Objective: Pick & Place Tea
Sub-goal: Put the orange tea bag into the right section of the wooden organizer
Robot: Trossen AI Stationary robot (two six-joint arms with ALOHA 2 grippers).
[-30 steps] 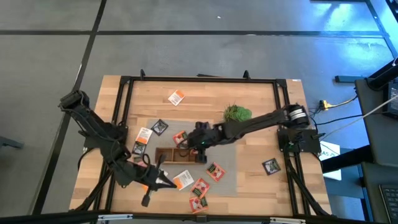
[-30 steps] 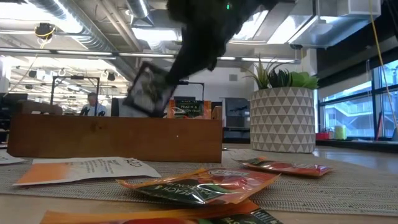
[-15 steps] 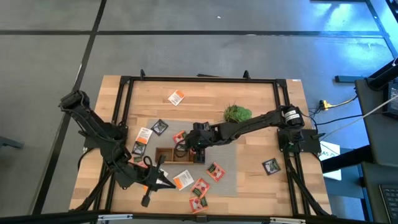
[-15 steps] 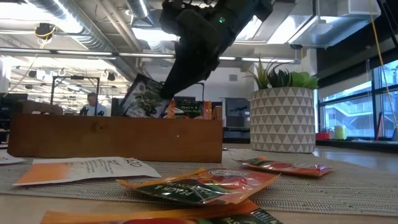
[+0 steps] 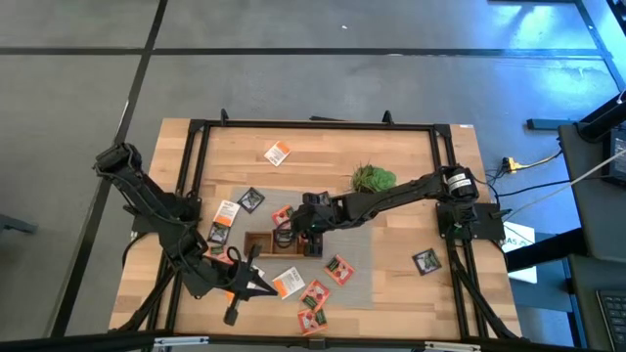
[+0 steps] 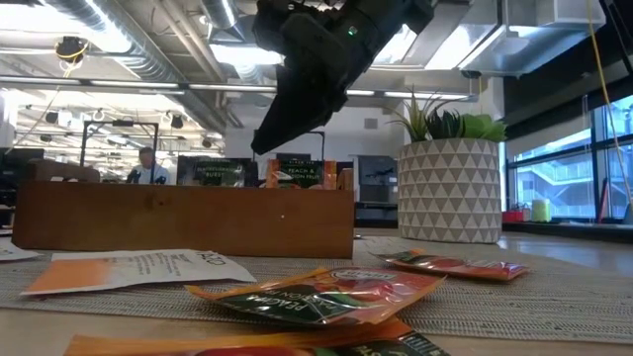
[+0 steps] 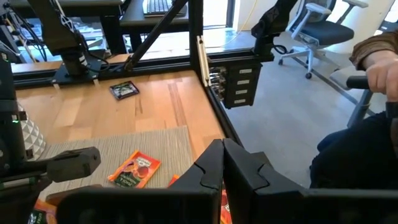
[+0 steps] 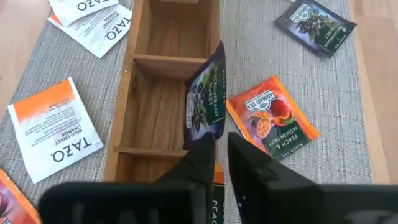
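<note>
A dark tea sachet [image 8: 204, 102] stands on its edge in the middle compartment of the wooden tray [image 8: 124, 106], leaning against the tray's long wall; the low view shows its top [image 6: 210, 171] above the tray's wall [image 6: 188, 218]. My right gripper [image 8: 219, 146] hovers just above it, fingers slightly open and holding nothing. A peach sachet [image 6: 300, 171] stands in the neighbouring compartment. My left gripper [image 7: 222, 154] waits shut and holding nothing near the table's front left [image 5: 256, 286].
Loose sachets lie on the grey mat around the tray: white-and-orange [image 8: 53, 127], red-orange [image 8: 270, 118], dark [image 8: 315, 18], and several near the front edge [image 5: 313, 298]. A potted plant [image 5: 373, 178] stands behind the right arm. A person sits beyond the table [image 7: 373, 93].
My right gripper has sunk a little toward the tray with the dark sachet tilted in its fingers, then let go. The sachet has dropped into the middle compartment and now stands there, apart from the fingers.
</note>
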